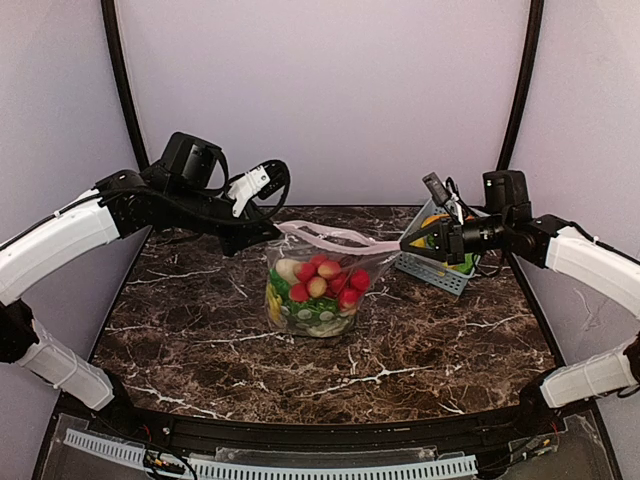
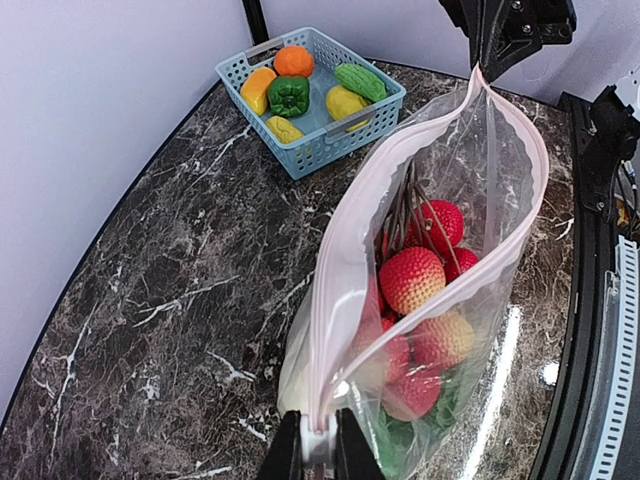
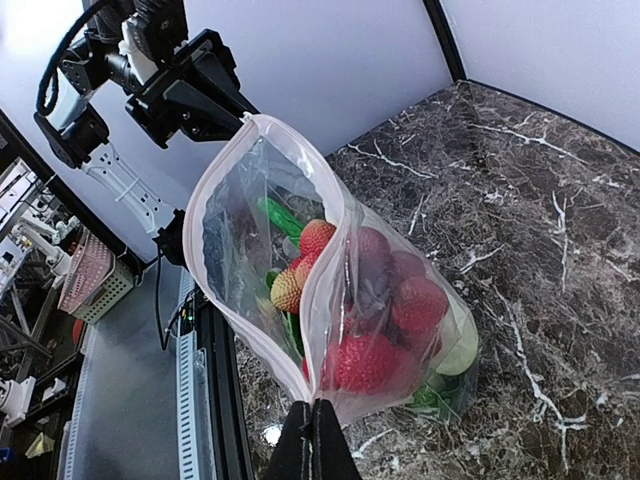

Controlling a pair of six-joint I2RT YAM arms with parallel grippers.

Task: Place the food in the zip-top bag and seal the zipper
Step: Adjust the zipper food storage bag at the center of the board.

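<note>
Clear spotted plastic zip-top bag (image 1: 322, 300) rests mid dark marble counter (image 1: 180, 330), full of red and green toy food (image 1: 318, 285). Pale pink zipper strip (image 1: 335, 237) gapes unsealed. Mouth ends: left gripper (image 1: 270, 232) jaws clamped on one, right gripper (image 1: 407, 243) jaws on other. Risk: strip slips free, bag slumps, food spills.

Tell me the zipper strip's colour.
Pale pink zipper, plain with no print; it shows best in the left wrist view.

This is a robotics lab test cell: a dark marble-look worktop (image 1: 200, 330) boxed in by plain pale backdrop walls (image 1: 330, 90) on black poles (image 1: 122, 90), with a robot arm (image 1: 60, 235) on each side. Beyond its edge, the right wrist view shows grey flooring (image 3: 120, 400), cables and a pink basket (image 3: 85, 272).
</note>
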